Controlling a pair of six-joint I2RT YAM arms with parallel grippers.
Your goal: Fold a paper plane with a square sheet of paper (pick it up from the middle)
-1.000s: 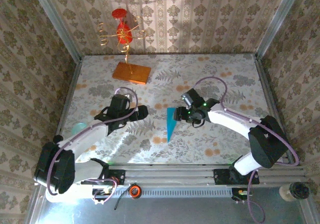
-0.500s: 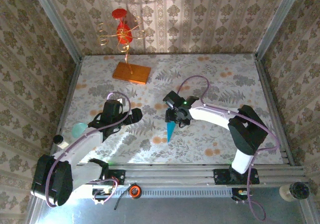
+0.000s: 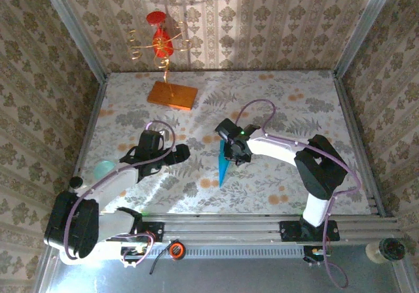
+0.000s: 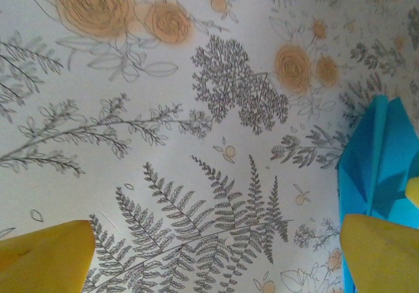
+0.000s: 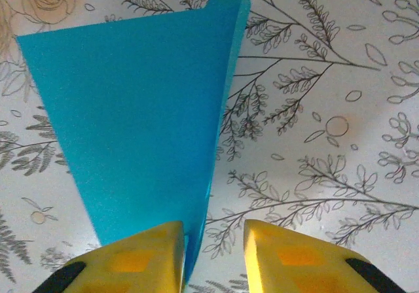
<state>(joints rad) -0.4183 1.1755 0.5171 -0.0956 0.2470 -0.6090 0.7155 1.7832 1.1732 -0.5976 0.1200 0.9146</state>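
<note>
The square sheet of paper lies folded as a narrow cyan paper plane [image 3: 223, 167] on the flowered table, its point toward the near edge. In the right wrist view the paper plane [image 5: 137, 123] spreads out ahead, and one raised edge of it stands between the yellow fingers, close to the left finger [image 5: 141, 257]. My right gripper [image 3: 231, 152] sits low over the plane's wide end, its jaws narrowed but with a clear gap, so the right gripper [image 5: 213, 257] is open. My left gripper [image 3: 181, 153] hovers open to the plane's left; the left gripper [image 4: 213, 267] holds nothing, with the paper plane [image 4: 383, 155] at the right edge.
An orange slab [image 3: 171, 95] carries a red and gold wire ornament [image 3: 160, 41] at the back left. A pale teal object [image 3: 103, 169] sits by the left wall. Patterned walls close off three sides, and a metal rail [image 3: 222, 227] runs along the front.
My right gripper has lowered over the plane's wide end and its jaws have narrowed around the raised edge. The left arm shifted a little; its jaws stayed wide.
</note>
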